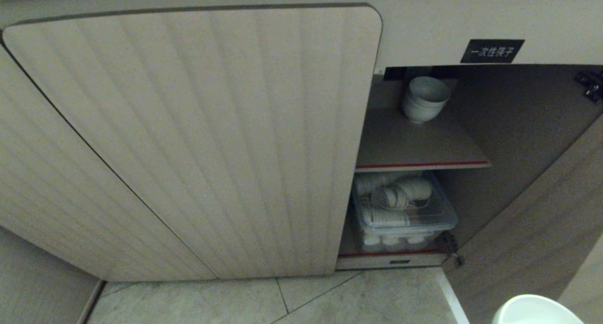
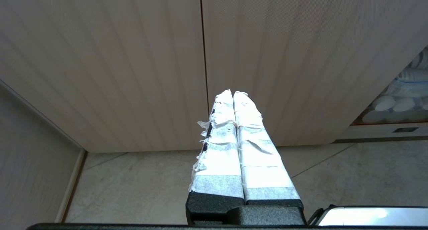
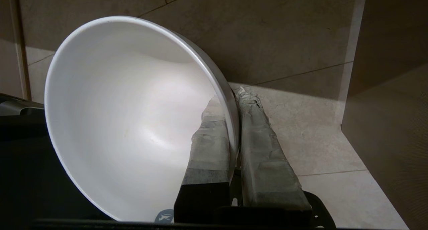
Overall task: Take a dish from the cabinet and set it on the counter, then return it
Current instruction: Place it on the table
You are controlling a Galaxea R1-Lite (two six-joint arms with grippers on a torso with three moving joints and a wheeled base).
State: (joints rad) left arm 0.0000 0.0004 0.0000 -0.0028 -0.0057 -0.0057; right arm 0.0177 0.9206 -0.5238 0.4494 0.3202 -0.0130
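The dish [image 3: 127,116], a plain white bowl, hangs tilted above the floor tiles with my right gripper [image 3: 230,94] shut on its rim, one taped finger inside and one outside. In the head view only the dish's rim [image 1: 537,311] shows, at the lower right, in front of the open side of the cabinet [image 1: 188,140]. My left gripper [image 2: 233,93] is shut on nothing, low before the closed fluted door. The counter is out of view.
A stack of white bowls [image 1: 424,100] sits at the back of the red-edged upper shelf [image 1: 424,165]. Below it stands a clear bin [image 1: 405,211] full of bowls. The opened door [image 1: 541,220] stands to the right. A black label [image 1: 492,51] is above the opening.
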